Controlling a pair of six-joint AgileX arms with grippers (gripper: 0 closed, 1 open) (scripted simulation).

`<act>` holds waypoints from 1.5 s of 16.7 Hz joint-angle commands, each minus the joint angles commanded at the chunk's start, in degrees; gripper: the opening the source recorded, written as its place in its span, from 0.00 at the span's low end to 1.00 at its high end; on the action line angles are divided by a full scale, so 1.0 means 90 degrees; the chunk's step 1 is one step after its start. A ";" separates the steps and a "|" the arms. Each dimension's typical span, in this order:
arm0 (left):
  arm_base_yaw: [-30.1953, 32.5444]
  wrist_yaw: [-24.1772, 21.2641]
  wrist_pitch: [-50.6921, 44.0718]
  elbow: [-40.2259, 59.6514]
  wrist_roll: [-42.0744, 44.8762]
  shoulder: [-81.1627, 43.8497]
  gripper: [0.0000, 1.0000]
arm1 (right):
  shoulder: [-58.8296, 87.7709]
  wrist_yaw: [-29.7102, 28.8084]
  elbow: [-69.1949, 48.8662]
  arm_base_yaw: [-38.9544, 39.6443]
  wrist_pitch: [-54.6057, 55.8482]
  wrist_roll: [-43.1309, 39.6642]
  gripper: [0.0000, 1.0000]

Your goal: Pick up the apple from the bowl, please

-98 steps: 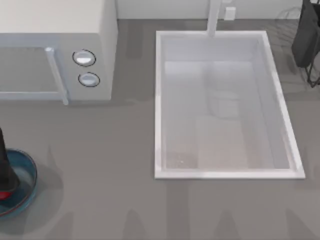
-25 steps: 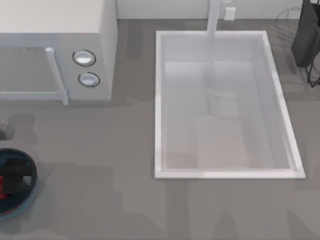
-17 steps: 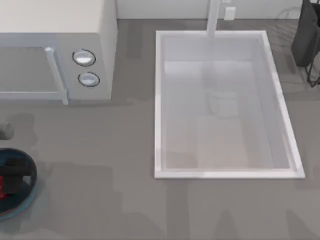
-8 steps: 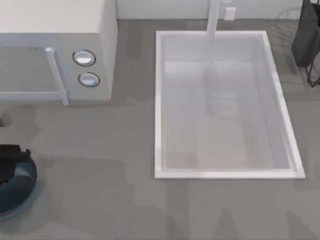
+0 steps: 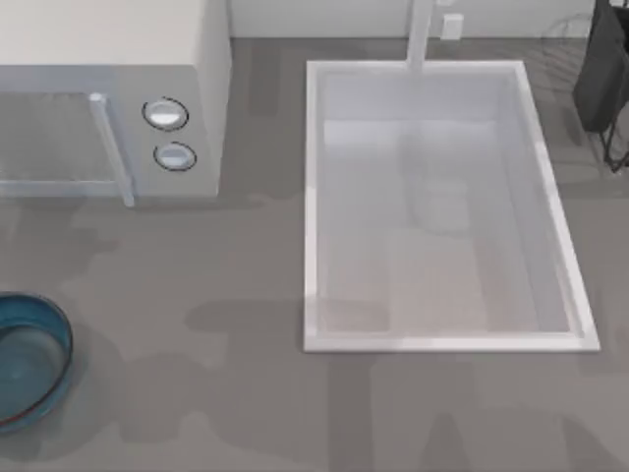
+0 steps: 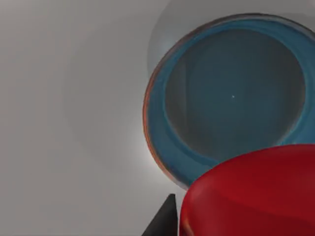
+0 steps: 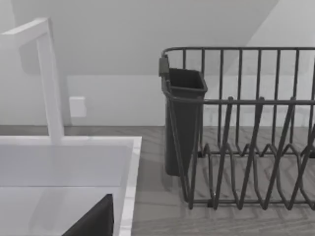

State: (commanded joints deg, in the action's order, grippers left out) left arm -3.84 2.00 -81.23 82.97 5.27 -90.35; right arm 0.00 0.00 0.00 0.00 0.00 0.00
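As you look down the left wrist view, the apple [image 6: 251, 194] sits nearest — the left gripper clamped on it, above the bowl [image 6: 162, 147]. That bowl lies bare at the table's left edge. Whether the right gripper's fingers are apart, you cannot tell.

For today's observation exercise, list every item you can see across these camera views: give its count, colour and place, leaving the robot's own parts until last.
Bowl: one, dark blue-teal, table's left edge, holding nothing.
Apple: one, red, close under the left wrist camera, above the bowl.
Microwave: one, white, top left.
Sink: one, white, centre right.
Faucet: one, white, behind the sink.
Dish rack: one, dark wire, right of the sink.
Cutlery holder: one, dark, on the rack.
Left claw finger: dark tip beside the apple.
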 joint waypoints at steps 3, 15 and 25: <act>0.0022 0.0000 -0.1210 0.1147 -0.0025 0.0164 0.00 | 0.0000 0.0000 0.0000 0.0000 0.0000 0.0000 1.00; 0.0459 -0.0032 -0.1673 0.2022 -0.0481 -0.0143 0.00 | 0.0000 0.0000 0.0000 0.0000 0.0000 0.0000 1.00; 0.3581 -0.0227 -0.0286 0.2958 -0.3568 -0.2831 0.00 | 0.0000 0.0000 0.0000 0.0000 0.0000 0.0000 1.00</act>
State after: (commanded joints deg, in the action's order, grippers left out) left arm 28.40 -0.04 -83.81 109.60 -26.85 -115.83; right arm 0.00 0.00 0.00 0.00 0.00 0.00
